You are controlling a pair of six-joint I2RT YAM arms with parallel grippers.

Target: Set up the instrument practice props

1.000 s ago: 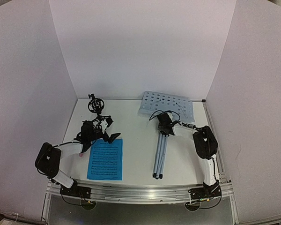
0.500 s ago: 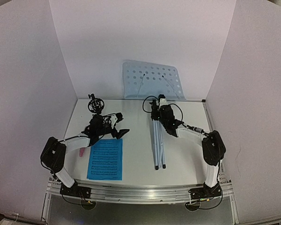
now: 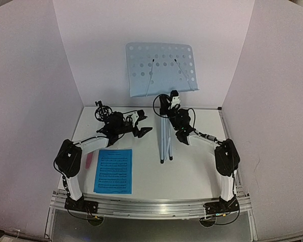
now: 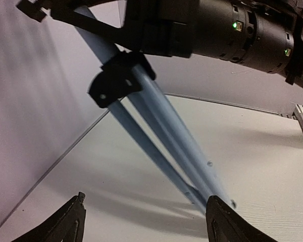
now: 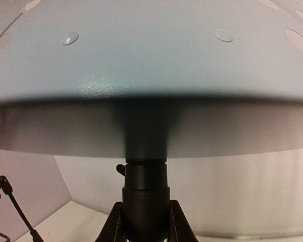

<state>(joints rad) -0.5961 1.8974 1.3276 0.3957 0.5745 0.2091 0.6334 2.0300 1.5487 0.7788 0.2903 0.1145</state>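
Note:
The pale-blue perforated music stand [image 3: 161,68] stands at the back middle, its pale-blue tripod legs [image 3: 165,141] folded together. My right gripper [image 3: 171,107] is shut on the stand's black pole collar [image 5: 145,186], right under the desk [image 5: 151,45]. My left gripper [image 3: 143,125] is open and empty, just left of the legs [image 4: 166,146]; its fingertips [image 4: 74,217] stand wide apart. A blue sheet-music page [image 3: 113,170] lies flat at the front left; I cannot tell a second page apart. The pink microphone [image 3: 89,160] lies left of it. The black tripod mic holder [image 3: 103,110] stands at the back left.
White walls close the table [image 3: 192,171] on the left, back and right. A metal rail [image 3: 151,206] runs along the near edge by the arm bases. The mic holder also shows at the lower left of the right wrist view [image 5: 5,206].

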